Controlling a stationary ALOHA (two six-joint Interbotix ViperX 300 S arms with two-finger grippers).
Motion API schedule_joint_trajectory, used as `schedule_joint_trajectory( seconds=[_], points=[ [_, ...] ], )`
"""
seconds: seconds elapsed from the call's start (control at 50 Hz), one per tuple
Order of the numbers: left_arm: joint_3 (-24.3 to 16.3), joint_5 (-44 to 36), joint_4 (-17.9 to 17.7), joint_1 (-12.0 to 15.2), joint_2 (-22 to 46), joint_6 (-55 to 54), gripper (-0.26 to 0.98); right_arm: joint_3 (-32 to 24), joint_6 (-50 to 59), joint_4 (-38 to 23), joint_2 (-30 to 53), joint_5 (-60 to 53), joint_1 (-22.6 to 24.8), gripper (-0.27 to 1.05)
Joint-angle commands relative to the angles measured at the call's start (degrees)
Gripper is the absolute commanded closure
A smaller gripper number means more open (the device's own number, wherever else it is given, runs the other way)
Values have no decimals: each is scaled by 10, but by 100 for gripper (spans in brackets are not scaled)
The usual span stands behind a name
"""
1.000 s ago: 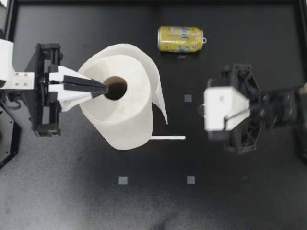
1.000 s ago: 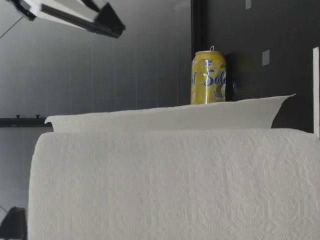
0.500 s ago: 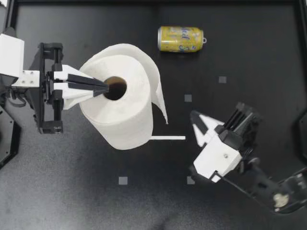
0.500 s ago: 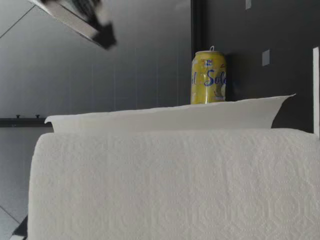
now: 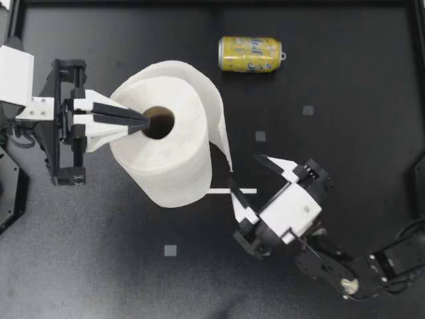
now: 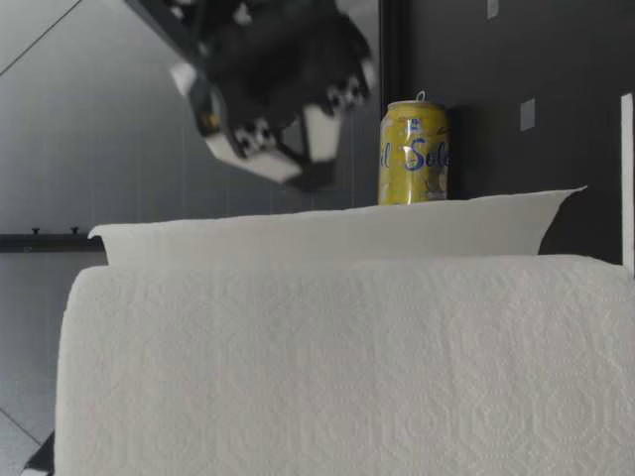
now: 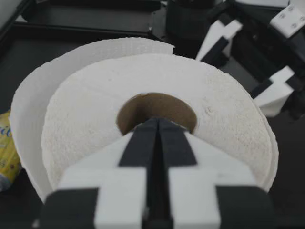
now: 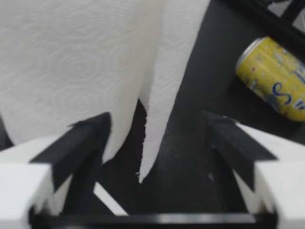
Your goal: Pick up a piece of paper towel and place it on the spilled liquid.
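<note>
The white paper towel roll [image 5: 179, 166] is stood upright, axis vertical. Its loose sheet [image 5: 221, 136] is hung at four o'clock between the widely spread right gripper [image 5: 243, 168]. The left gripper [image 5: 146, 123] is closed at the cardboard core [image 5: 161, 121].

The white, embossed paper towel roll [image 5: 163, 136] stands on end near the toppled yellow can [image 5: 250, 54], brown cardboard core facing up; its loose sheet [image 5: 221, 126] peels away on the can's side, tapering to a point that perhaps hangs free
</note>
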Motion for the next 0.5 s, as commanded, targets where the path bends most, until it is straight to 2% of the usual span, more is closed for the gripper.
schedule_joint_trajectory(
  seconds=[0.0,0.24,0.48],
  points=[
    [-6,3,-4,2,2,0,65,-21,21,-4,2,2,-18,5],
    [-5,3,-6,1,2,-1,65,-33,68,-53,14,3,-46,5],
    [-4,3,-6,1,2,-1,65,-40,67,-57,22,4,-76,5]
  ],
)
